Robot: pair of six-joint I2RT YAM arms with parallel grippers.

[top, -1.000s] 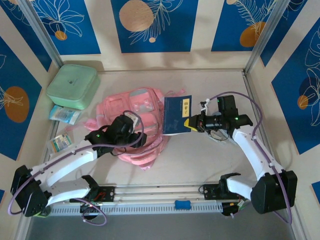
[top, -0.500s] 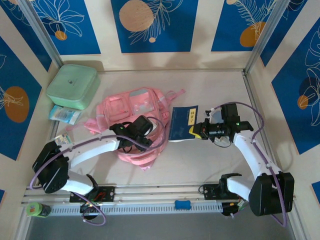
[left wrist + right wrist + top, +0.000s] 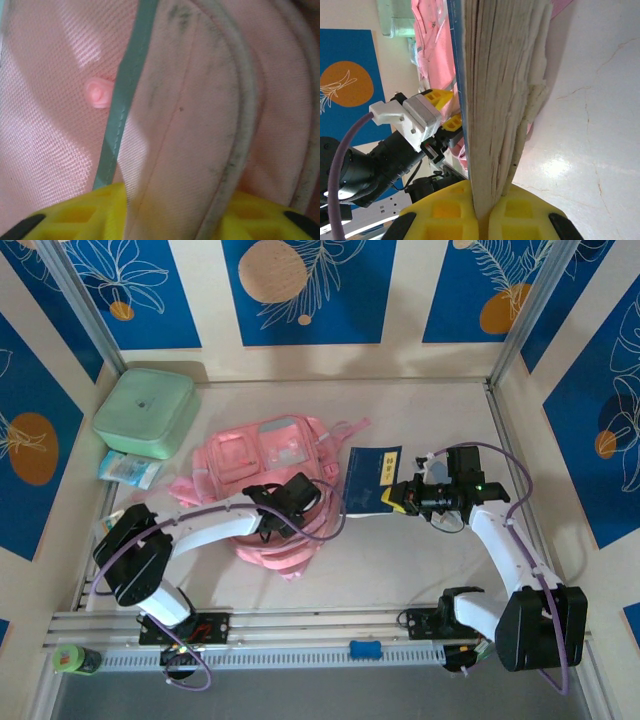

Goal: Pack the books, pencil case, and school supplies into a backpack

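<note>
A pale tabletop (image 3: 430, 410) is lying inside walls that are carrying blue panels with leaf drawings. The left pincer (image 3: 300, 495) is reaching across the near right part of the pink backpack (image 3: 255, 455). In its wrist view the two yellow fingers (image 3: 95, 212) are pinching a grubby fold of the pack's fabric, which is filling the gap between them. Most of the backpack is spreading out beyond and to the left of this pincer, flat on the table.

The right pincer (image 3: 397, 498) is pointing toward the left one, with the two well apart. Its fingers are pressing together on the page edge of a navy book (image 3: 370, 478). The book is sticking out from the fingertips toward the backpack, its far edge just beside the pack's straps, and the pale title label is showing on the cover.

A mint-green box (image 3: 145, 412) is sitting well beyond and to the left of the left pincer, at the far corner, with a pale blue packet (image 3: 128, 470) just in front of it.
</note>
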